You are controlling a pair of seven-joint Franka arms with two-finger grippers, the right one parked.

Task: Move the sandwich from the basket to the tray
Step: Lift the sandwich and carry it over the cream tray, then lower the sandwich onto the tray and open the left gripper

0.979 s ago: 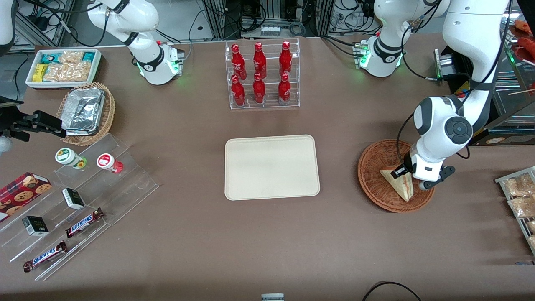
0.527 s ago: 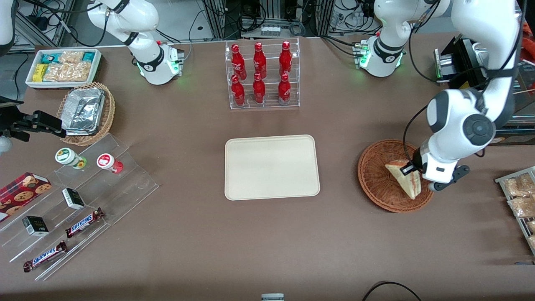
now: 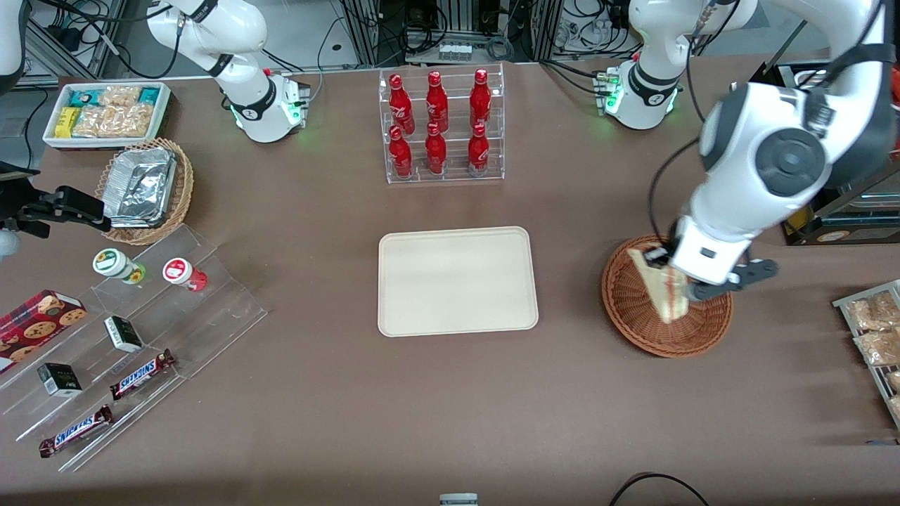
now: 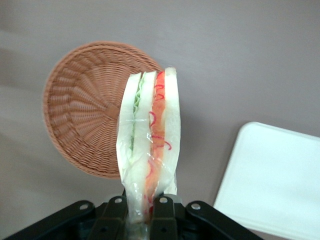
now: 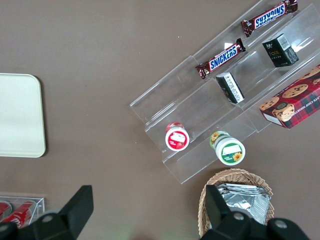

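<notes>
My left gripper (image 3: pixel 673 280) (image 4: pixel 140 212) is shut on the sandwich (image 3: pixel 661 287) (image 4: pixel 149 145), a plastic-wrapped wedge of white bread with a red and green filling. It hangs in the air above the reddish-brown woven basket (image 3: pixel 640 325) (image 4: pixel 82 127), which shows nothing else in it. The cream tray (image 3: pixel 457 281) (image 4: pixel 272 182) lies flat at the table's middle, toward the parked arm from the basket, with nothing on it.
A clear rack of red bottles (image 3: pixel 441 126) stands farther from the front camera than the tray. Packaged snacks on a rack (image 3: pixel 872 337) lie at the working arm's end. A tan basket of foil containers (image 3: pixel 146 188) and acrylic steps with candy bars (image 3: pixel 126 344) sit toward the parked arm's end.
The gripper has risen out of the basket with the sandwich held in it, and the arm has swung higher and slightly toward the tray.
</notes>
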